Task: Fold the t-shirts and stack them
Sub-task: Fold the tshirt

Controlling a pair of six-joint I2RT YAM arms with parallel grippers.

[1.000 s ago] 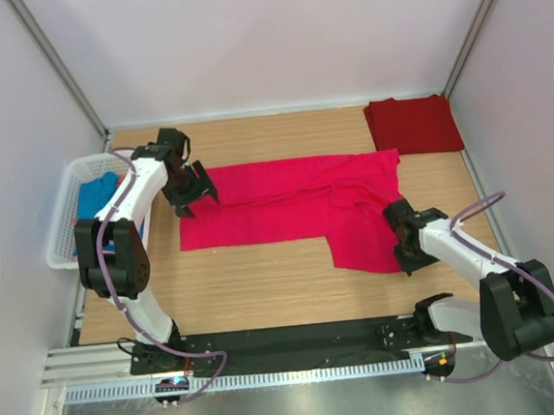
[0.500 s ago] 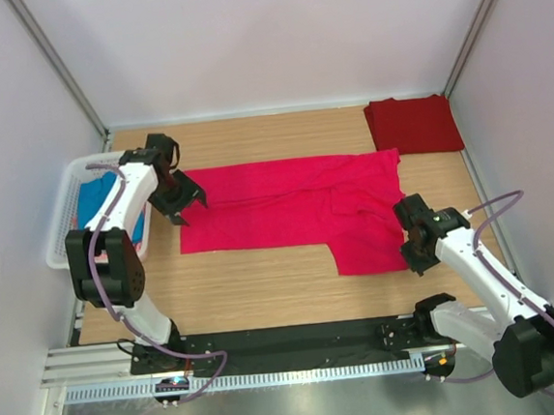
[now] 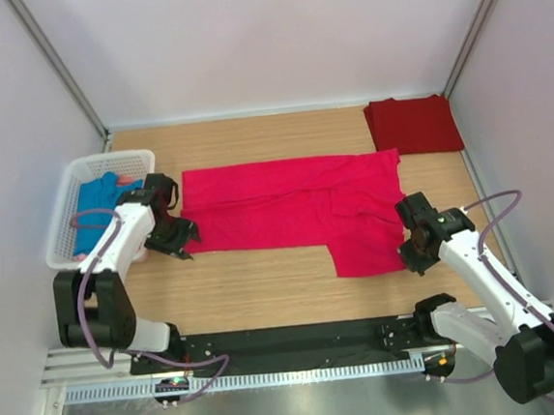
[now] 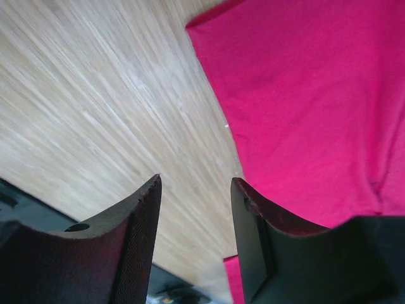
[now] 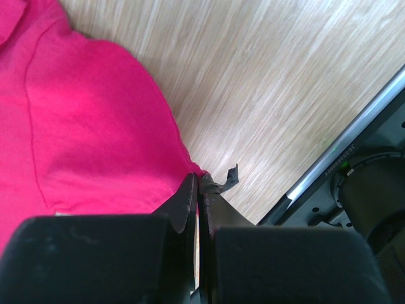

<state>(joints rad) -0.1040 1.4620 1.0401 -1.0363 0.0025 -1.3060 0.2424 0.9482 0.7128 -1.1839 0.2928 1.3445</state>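
1. Top external view: the bright red shirt lies spread flat across the middle of the surface, with a flap hanging toward the near edge on its right side. A dark red shirt sits folded in the far right corner. A blue shirt waits in the basket at the left. The left tool hovers at the spread shirt's near left corner, and the right tool sits at the flap's near right corner.

2. Left wrist view: the left tool's jaws stand moderately apart with nothing between them. Only bare wood shows in the gap, and the shirt's edge runs just beside the right finger. We judge the main risk to be here: if the jaws close in this position, they may meet wood and miss the cloth, or catch only a thin sliver of hem that slips out on lifting.

3. Right wrist view: the right tool is closed tight, and the shirt's corner comes to a point right at the fingertips, so it looks pinched by very little cloth. A pull or lift with one corner held and the other loose would, we think, drag the shirt askew and bunch it.
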